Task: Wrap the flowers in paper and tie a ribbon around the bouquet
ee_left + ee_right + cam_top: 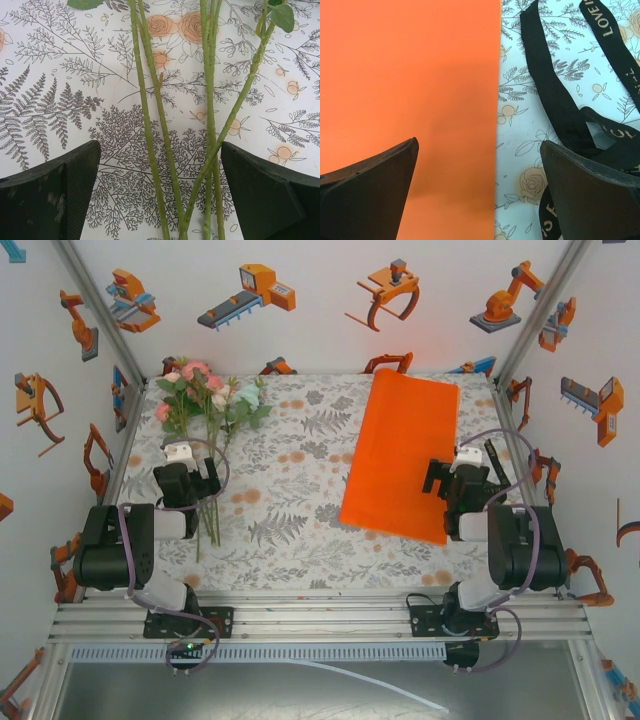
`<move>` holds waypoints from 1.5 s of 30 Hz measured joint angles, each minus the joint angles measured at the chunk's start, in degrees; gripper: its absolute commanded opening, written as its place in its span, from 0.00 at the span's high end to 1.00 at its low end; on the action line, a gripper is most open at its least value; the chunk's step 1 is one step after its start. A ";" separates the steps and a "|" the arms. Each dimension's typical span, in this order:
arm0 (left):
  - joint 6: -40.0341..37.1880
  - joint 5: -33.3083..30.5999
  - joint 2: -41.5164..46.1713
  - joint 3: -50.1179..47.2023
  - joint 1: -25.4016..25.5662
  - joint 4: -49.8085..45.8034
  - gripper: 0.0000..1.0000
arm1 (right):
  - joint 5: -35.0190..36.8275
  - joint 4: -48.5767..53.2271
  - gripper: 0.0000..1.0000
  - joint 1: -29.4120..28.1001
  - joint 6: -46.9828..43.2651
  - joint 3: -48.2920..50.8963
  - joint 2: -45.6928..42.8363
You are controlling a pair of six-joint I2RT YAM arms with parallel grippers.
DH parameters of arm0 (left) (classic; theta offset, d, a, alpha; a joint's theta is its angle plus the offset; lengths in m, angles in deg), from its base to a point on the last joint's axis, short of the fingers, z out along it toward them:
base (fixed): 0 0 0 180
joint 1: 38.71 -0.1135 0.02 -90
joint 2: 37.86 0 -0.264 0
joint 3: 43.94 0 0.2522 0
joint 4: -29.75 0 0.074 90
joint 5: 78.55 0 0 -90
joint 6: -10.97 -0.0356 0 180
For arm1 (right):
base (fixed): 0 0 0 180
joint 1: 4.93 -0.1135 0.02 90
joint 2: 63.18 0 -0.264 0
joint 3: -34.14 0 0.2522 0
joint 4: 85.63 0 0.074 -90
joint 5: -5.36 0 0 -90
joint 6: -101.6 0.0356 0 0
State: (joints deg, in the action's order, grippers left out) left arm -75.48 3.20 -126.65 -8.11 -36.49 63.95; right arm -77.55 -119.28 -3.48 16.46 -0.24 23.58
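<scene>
Wrapping not begun — left gripper (160, 145) wide apart astride the flowers (209, 100), right gripper (477, 142) apart over paper (410, 65) edge beside ribbon (550, 90) — next, probably: leave flowers lying, move left gripper to paper's left edge.

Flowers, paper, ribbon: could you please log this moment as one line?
flowers: unwrapped, straddled by open left pincer | paper: flat | ribbon: beside paper, untied | right pincer: open over paper edge

The flowers (205, 400) lie at ten o'clock, pink, white and peach blossoms far, green stems trailing toward six. The orange paper (400, 455) lies flat at two o'clock. The black lettered ribbon (555, 95) lies loosely just beside its three-o'clock edge.
</scene>
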 measured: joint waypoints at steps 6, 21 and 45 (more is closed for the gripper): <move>-1.25 -1.90 1.29 -0.48 1.66 0.24 0.03 | 1.81 23.02 0.01 -0.04 5.64 -7.52 -15.56; 18.67 8.44 12.74 32.87 23.08 -42.05 0.03 | -22.77 60.04 0.04 22.49 23.96 -26.32 -11.45; 28.68 19.71 -22.49 49.72 43.52 -46.14 0.05 | -27.67 64.02 0.08 18.27 34.21 -9.18 -18.29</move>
State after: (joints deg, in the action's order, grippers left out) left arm -46.80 22.91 -149.15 41.61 7.03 17.81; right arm -105.22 -55.27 14.79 50.67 -9.42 5.28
